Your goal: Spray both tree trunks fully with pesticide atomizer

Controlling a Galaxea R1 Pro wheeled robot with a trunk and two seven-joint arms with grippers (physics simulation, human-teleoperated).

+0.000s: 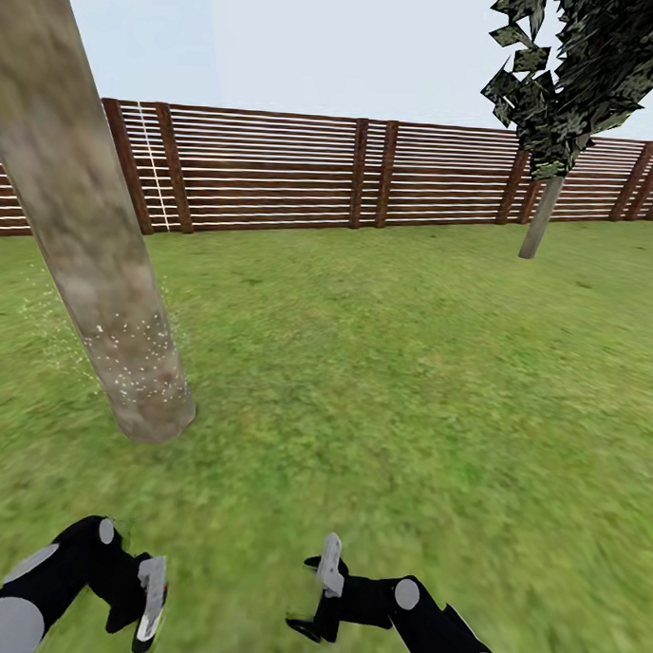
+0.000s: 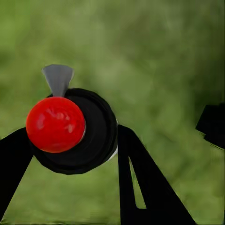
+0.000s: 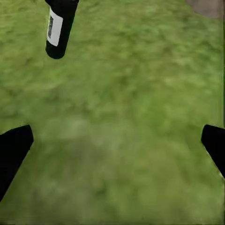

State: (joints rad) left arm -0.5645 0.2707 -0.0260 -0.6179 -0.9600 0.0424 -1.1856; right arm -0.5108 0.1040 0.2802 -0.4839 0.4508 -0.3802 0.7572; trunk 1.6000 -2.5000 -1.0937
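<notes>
Left gripper [image 1: 148, 608]: it is near, low on the left, and its fingers [image 2: 140, 178] are closed around the pesticide atomizer [image 2: 72, 129]. I think it holds the can tight so the can cannot slip while it sprays.
Pesticide atomizer: from the left wrist you see its red cap and grey nozzle, pointing away over the floor [image 1: 382, 367]. From the right wrist it [image 3: 58, 28] looks like a black can with a white label, hanging above the grass.
Right gripper [image 1: 319, 597]: it is near, just right of the left one, with its fingers [image 3: 14, 150] spread wide and nothing in them. It seems to wait out of the way.
Tree trunk [image 1: 101, 260]: thick and grey-brown, it stands to the left, a bit farther off. White pesticide [image 1: 135, 356] dots sit on its low part only. Higher up it looks bare, so I think more spraying is needed.
Thin tree [image 1: 545, 213]: far right, by the fence [image 1: 276, 172].
</notes>
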